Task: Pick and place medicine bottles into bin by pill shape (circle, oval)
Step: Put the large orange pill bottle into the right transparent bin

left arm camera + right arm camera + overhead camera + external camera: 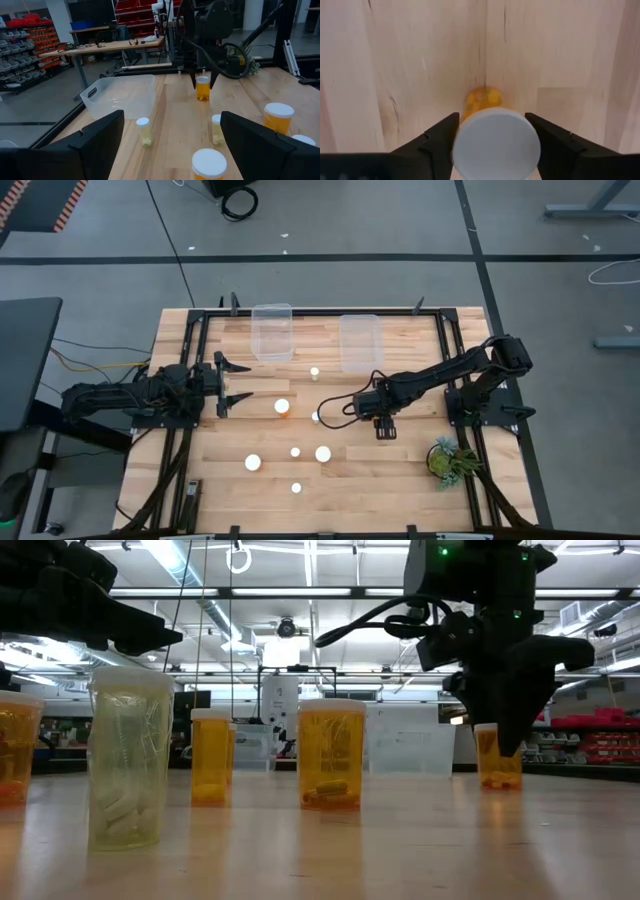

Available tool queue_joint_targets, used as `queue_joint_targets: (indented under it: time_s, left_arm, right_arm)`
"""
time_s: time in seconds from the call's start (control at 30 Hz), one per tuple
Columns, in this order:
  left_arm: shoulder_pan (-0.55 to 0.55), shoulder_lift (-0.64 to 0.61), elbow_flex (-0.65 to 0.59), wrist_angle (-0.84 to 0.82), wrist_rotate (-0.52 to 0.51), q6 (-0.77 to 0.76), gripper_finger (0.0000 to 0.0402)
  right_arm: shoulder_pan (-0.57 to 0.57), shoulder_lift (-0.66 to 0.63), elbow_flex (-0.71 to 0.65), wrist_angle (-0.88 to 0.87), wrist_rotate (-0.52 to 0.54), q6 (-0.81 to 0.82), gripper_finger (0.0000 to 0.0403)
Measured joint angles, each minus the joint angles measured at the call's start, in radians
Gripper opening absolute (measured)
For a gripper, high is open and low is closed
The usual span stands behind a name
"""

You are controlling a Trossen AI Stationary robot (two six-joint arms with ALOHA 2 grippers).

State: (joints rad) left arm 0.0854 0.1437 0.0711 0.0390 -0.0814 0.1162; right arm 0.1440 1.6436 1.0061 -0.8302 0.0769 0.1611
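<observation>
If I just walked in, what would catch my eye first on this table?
Probably the right gripper, reaching straight down with its fingers on either side of a white-capped amber medicine bottle near the middle of the wooden table. More small bottles stand scattered in front of it, and two clear bins wait at the far edge. The left gripper hangs open at the left side.

Amber white-capped medicine bottles (pixel 282 407), upright, scattered mid-table
</observation>
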Motion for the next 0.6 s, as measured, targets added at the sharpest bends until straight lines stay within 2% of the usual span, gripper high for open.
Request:
queue_joint_targets:
  time_s: [0.27, 0.6]
  left_arm:
    - [0.000, 0.000, 0.000, 0.000, 0.000, 0.000, 0.0341]
    - [0.000, 0.000, 0.000, 0.000, 0.000, 0.000, 0.0341]
  right_arm:
    - [0.000, 0.000, 0.017, -0.042, -0.010, 0.000, 0.0219]
    - [0.000, 0.000, 0.160, -0.129, -0.009, -0.007, 0.0219]
